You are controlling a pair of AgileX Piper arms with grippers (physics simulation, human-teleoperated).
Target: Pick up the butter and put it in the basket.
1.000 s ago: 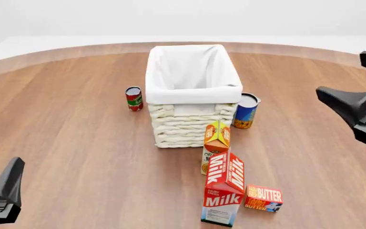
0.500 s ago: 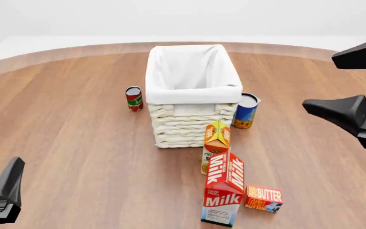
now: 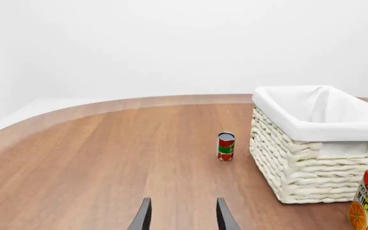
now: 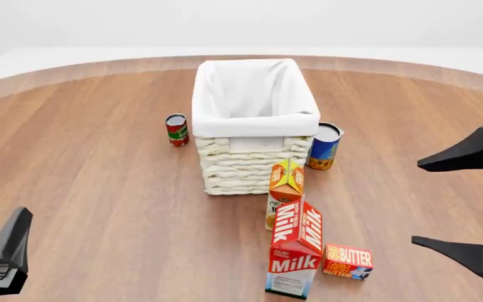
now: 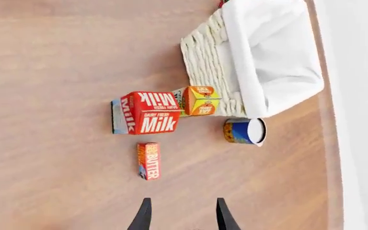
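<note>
Two robot arms at a round wooden counter (image 4: 99, 189) with groceries and a basket.

The butter (image 4: 347, 261) lies on the counter just beside the upright milk carton (image 4: 295, 249), near the front edge, well apart from the basket (image 4: 254, 126). The right tool (image 4: 468, 204) hovers above, fingers spread wide, grasping nothing. The left tool (image 3: 182, 218) is also released, low at front left.

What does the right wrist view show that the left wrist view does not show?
Only the right wrist view shows the butter, the Milk carton, the blue can and the open right gripper. Only the left wrist view shows the whole red can and the open left gripper. Both show the basket and the orange juice carton.
</note>
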